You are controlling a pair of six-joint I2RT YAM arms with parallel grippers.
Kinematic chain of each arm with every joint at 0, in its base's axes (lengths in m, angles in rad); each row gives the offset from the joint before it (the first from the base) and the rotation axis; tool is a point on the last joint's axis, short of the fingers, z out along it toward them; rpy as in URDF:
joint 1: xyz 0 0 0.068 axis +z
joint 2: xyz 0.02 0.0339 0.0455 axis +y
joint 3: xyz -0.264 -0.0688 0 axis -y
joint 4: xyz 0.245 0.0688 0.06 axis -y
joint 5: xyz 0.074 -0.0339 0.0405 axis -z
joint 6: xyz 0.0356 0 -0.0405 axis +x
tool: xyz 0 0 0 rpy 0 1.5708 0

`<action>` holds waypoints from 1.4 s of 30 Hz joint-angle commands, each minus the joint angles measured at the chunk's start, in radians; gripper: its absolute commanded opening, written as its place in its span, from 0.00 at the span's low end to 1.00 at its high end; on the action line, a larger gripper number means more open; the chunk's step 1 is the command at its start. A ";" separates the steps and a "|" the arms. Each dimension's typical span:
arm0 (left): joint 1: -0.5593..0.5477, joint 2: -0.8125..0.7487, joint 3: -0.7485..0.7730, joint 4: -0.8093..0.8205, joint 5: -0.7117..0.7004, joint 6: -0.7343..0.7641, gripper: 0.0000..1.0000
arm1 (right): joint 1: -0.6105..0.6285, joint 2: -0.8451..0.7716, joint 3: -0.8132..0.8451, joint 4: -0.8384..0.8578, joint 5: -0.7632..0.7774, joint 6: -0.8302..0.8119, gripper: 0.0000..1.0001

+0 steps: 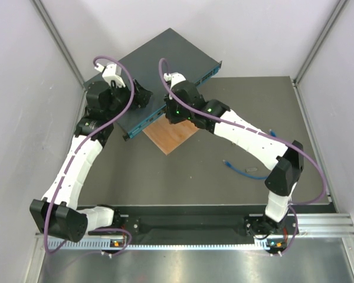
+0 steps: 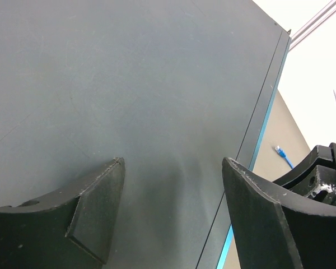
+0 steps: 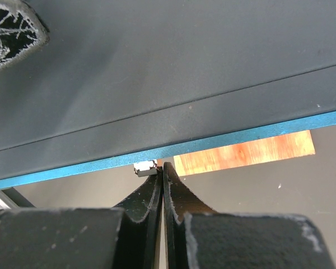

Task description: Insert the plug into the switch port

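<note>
Blue-cabled plug (image 1: pixel 227 162) lies loose on the table (image 1: pixel 189 180), nearer the right arm (image 1: pixel 248 133); right jaws shut empty, left jaws wide, empty.

The right claw (image 3: pixel 162 167) crowds the switch (image 1: pixel 165 65) front; the plug (image 1: pixel 227 162) lies unobstructed.

Bright, even light, faint shadows; the left wrist view blows out white beyond the switch (image 2: pixel 129 84), whose top shows soft sheen.
</note>
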 commanded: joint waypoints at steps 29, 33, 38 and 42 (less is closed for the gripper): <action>-0.035 0.038 -0.135 -0.140 -0.030 -0.025 0.71 | 0.034 0.146 0.214 0.432 0.017 -0.108 0.00; -0.053 0.035 -0.155 -0.140 -0.037 -0.030 0.70 | 0.032 0.183 0.264 0.395 0.048 -0.083 0.00; -0.054 0.032 -0.155 -0.130 -0.025 -0.044 0.71 | 0.026 0.136 0.168 0.416 -0.010 -0.098 0.02; -0.041 0.033 -0.101 -0.123 -0.005 -0.018 0.74 | 0.011 -0.034 -0.028 0.472 -0.083 -0.173 0.12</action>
